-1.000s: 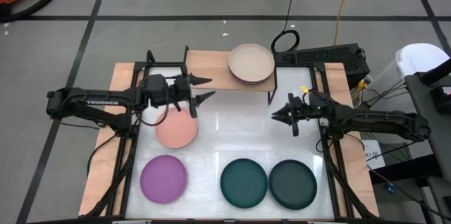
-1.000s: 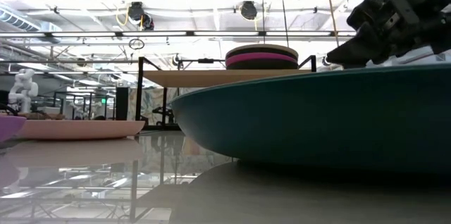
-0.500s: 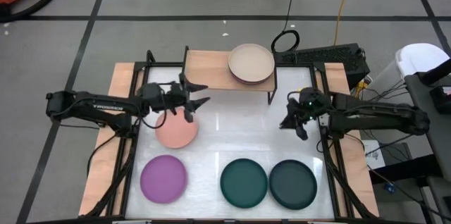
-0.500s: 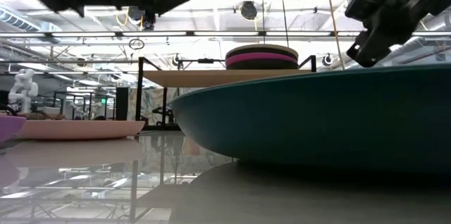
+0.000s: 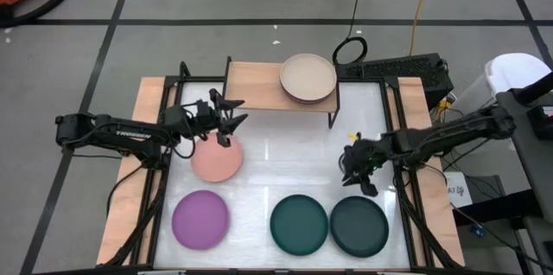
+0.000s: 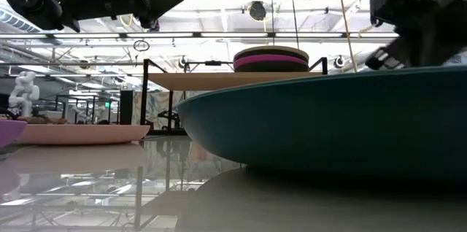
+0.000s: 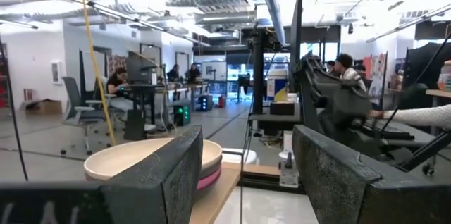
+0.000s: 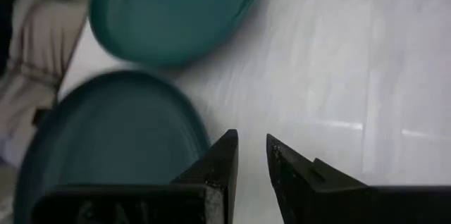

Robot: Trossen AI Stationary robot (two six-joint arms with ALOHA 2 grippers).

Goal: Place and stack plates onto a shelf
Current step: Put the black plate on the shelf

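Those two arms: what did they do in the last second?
The right end effector swung down toward the darkest plate, holding nothing. The left end effector drew back slightly over the pink plate, open. Plates and shelf stayed put.

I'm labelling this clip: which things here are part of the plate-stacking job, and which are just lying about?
Job:
- shelf with plate stack
- salmon plate
- purple plate
- teal plate
- darker plate
- left gripper, open
- right gripper

Lying about:
- black cable loop
- yellow cable
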